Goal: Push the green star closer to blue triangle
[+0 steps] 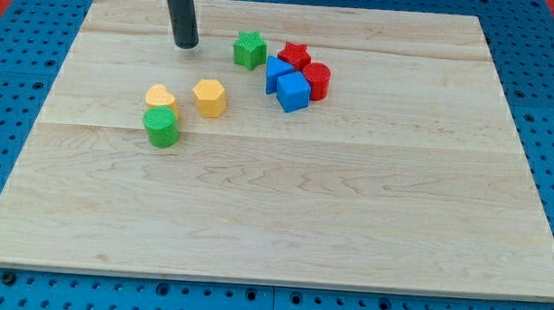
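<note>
Left of the green star (250,50), my tip (186,46) touches nothing.

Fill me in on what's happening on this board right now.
A rod-ended arm is working on nudging the green star toward the blue triangle. My tip rests on the wooden board to the view's left of the star, with a gap between them. The triangle sits just right of the star, bunched with a blue cube, a red star and a red cylinder.
</note>
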You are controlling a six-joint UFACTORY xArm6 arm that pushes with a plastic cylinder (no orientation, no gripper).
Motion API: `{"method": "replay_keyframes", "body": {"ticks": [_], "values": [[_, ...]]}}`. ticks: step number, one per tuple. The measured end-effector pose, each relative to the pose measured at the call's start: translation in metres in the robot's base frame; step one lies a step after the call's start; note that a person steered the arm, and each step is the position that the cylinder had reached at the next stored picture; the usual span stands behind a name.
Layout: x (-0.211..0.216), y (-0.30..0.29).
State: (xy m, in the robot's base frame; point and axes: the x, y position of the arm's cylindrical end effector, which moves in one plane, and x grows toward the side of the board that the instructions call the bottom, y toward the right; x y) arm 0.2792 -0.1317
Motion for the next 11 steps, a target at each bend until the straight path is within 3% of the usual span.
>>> {"method": "replay_keyframes", "body": {"ticks": [6,11], "values": [[0.003,0.062],[0.003,0.067]]}}
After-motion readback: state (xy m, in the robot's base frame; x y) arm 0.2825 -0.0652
